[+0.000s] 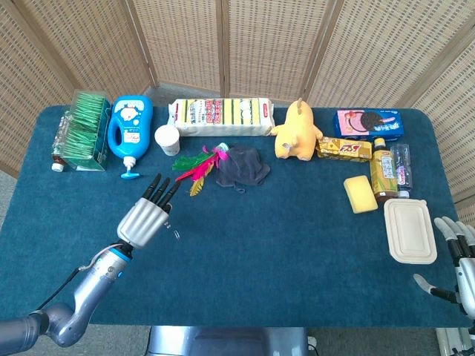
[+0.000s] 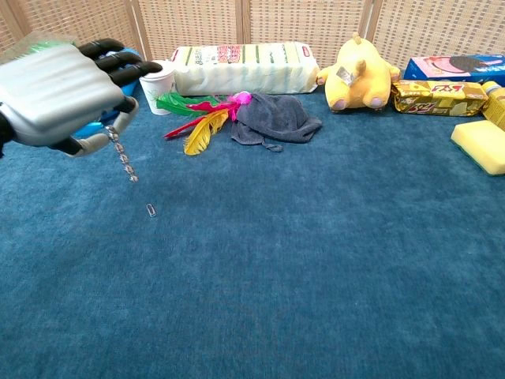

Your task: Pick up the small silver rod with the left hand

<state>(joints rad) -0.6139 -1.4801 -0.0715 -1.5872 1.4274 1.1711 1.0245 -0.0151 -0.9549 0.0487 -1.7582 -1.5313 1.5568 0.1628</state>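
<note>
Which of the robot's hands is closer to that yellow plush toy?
Left. The left hand is mid-table, down-left of the yellow plush toy; the right hand sits at the far front-right corner, further off.

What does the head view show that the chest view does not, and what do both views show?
Only the head view shows the right robot hand, open at the table's edge, and the white lidded box. Only the chest view shows clearly how the rod hangs from the left robot hand, above the table. Both show the left robot hand holding the rod, the paper clip, the feathers, the grey cloth and the yellow plush toy.
</note>
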